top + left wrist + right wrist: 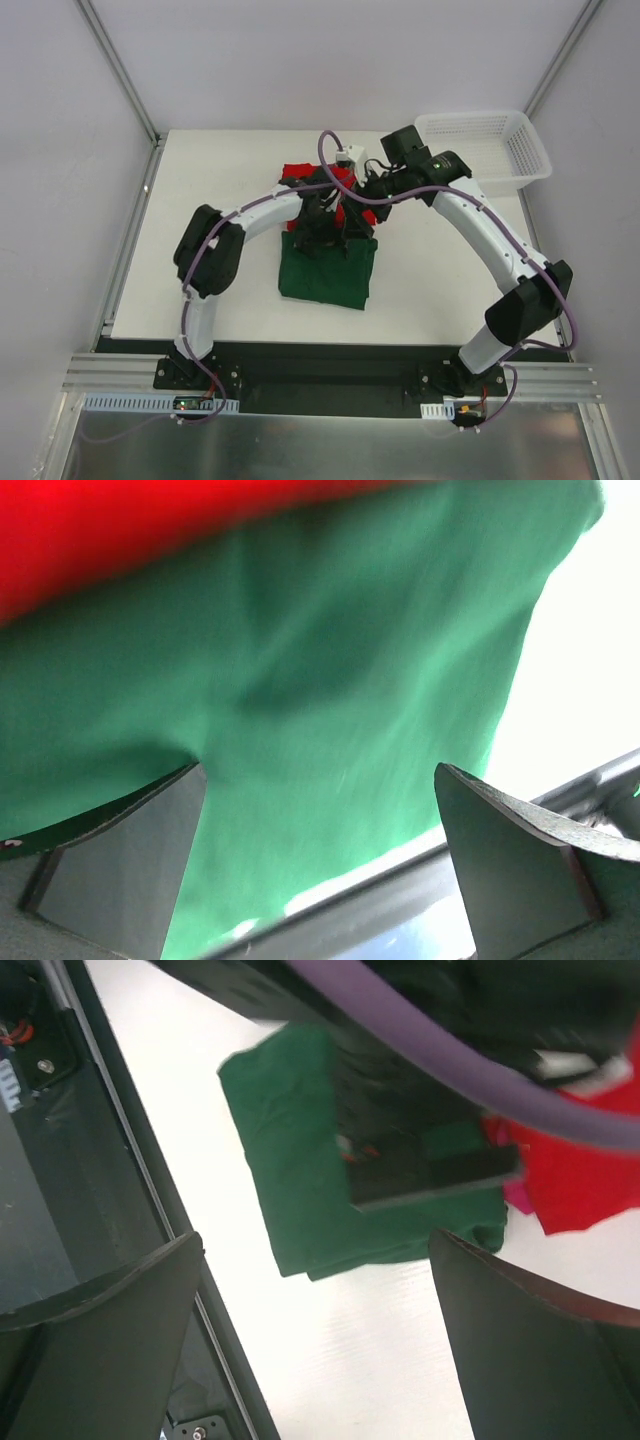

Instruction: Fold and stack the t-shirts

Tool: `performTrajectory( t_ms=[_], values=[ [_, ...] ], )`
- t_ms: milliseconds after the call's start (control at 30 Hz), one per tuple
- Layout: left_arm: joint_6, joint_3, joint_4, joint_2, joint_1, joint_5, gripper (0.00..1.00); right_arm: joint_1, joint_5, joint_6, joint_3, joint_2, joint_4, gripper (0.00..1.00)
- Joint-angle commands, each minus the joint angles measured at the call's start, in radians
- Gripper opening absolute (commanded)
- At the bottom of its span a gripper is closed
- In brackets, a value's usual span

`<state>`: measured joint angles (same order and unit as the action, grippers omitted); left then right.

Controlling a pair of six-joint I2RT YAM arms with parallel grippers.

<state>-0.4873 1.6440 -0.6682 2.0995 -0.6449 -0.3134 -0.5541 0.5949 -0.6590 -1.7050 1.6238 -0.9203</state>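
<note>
green t-shirt (pixel 327 275) looks folded; my left fingers (pixel 120 865) and right fingers (pixel 520 1330) apart, empty over its far edge, so next I'd stack it on the folded red t-shirt (pixel 297 171) behind it.

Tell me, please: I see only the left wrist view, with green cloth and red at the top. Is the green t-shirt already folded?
Observer: Yes. From above, the green t-shirt lies as a rough rectangle on the table.
Operator: Where is the red one?
Observer: The red t-shirt lies folded beyond it.
Operator: Does the right gripper hold something?
Observer: No. The right gripper is open and holds nothing.
</note>
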Motion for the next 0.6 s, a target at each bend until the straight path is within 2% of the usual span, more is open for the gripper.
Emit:
performTrajectory(
  t_ms=[0, 200, 267, 333, 367, 400, 467, 567],
  values=[
    [0.013, -0.150, 0.007, -0.241, 0.048, -0.016, 0.99, 0.025, -0.096, 0.036, 0.053, -0.077, 0.031, 1.00],
    [0.137, -0.230, 0.009, -0.442, 0.132, -0.036, 0.99, 0.043, -0.187, 0.068, 0.036, -0.102, 0.008, 1.00],
    [0.171, -0.249, 0.009, -0.486, 0.192, -0.049, 0.99, 0.062, -0.224, 0.103, 0.062, -0.128, -0.009, 1.00],
    [0.176, -0.286, 0.009, -0.519, 0.264, -0.149, 0.99, 0.101, -0.175, 0.146, 0.163, -0.157, -0.015, 1.00],
    [0.177, -0.305, 0.009, -0.522, 0.356, -0.203, 0.99, 0.156, -0.150, 0.210, 0.215, -0.183, -0.012, 1.00],
    [0.200, -0.323, 0.010, -0.526, 0.393, -0.237, 0.99, 0.186, -0.120, 0.232, 0.260, -0.192, -0.003, 1.00],
    [0.236, -0.378, 0.007, -0.524, 0.486, -0.306, 0.99, 0.258, -0.012, 0.286, 0.398, -0.214, 0.011, 1.00],
    [0.358, -0.434, 0.009, -0.512, 0.559, -0.436, 0.99, 0.328, 0.155, 0.335, 0.554, -0.216, 0.056, 1.00]
  ],
)
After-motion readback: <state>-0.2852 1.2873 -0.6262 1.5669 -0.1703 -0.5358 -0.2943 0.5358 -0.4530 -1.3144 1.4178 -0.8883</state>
